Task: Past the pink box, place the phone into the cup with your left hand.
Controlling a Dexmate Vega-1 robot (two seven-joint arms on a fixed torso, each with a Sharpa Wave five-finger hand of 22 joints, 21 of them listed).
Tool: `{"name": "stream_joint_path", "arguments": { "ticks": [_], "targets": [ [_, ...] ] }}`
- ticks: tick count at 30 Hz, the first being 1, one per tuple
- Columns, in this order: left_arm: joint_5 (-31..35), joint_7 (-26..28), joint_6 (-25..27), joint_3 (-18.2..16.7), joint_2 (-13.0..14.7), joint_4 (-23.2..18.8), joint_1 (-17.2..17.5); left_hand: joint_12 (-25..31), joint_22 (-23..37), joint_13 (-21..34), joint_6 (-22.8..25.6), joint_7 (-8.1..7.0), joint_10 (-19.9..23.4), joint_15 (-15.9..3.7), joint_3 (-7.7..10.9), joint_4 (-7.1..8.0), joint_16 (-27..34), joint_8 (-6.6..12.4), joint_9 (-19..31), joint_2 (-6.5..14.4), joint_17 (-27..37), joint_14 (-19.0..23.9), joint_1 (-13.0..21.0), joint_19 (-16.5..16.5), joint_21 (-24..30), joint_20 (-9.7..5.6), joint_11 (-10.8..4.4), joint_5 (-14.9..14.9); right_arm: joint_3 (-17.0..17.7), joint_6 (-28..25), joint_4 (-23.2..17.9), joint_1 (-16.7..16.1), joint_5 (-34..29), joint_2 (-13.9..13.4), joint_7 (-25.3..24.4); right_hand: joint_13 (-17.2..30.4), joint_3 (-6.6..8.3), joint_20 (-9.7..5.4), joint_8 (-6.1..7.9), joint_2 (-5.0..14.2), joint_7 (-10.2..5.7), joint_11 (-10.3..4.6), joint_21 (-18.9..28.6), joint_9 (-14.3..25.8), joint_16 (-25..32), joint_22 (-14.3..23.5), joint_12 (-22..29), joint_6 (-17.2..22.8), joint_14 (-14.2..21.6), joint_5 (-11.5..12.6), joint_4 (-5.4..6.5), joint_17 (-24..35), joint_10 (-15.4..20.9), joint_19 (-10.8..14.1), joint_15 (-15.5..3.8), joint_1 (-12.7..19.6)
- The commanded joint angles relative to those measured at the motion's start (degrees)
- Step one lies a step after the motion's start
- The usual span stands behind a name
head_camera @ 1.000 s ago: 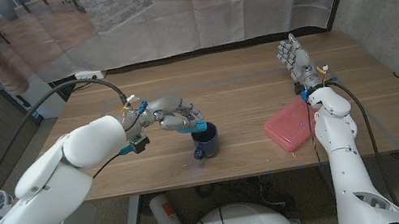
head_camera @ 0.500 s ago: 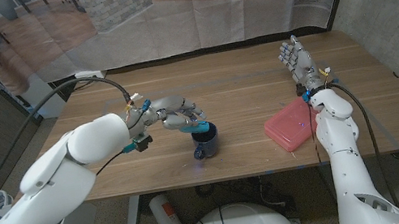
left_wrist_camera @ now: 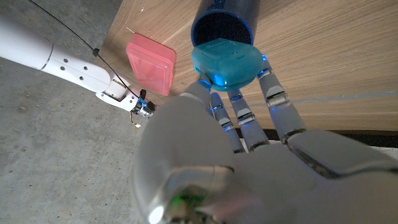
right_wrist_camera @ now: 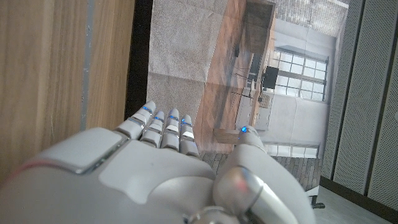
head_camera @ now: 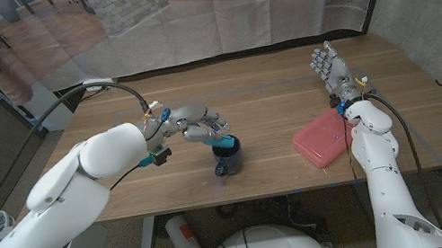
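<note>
head: high, looking down at table | wrists: close, along hands | shared: table

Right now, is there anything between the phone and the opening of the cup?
Nothing visible. The left hand holds the phone right at the rim of the cup; the pink box lies well aside.

No text, label, brand, number or sign can be read in these pictures. The phone, the cup and the pink box have plain surfaces with no writing visible, and the wooden counter carries no marks either.
</note>
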Motion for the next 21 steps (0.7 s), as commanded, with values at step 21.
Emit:
{"name": "stream_joint_path", "arguments": {
  "ticks": [21],
  "targets": [
    [1.20, 4.70, -1.27, 0.48, -2.75, 1.15, -0.39, -0.68, 0.39, -0.18, -1.45, -0.84, -1.53, 0.63, -0.24, 1.07, -0.30, -1.25, -0.23, 0.52, -0.53, -2.60, -2.41, -3.09, -1.27, 2.47, -0.82, 0.71, 0.88, -0.33, 1.32, 1.02, -0.60, -0.70, 0.12, 0.27, 0.15, 0.08, 0.29, 0.23, -0.33, 0.28, 0.48, 0.31, 0.45, 0.33, 0.30, 0.37, 0.58, 0.13, -0.37, 0.22, 0.68, -0.06, -0.07, 0.40]
  ]
}}
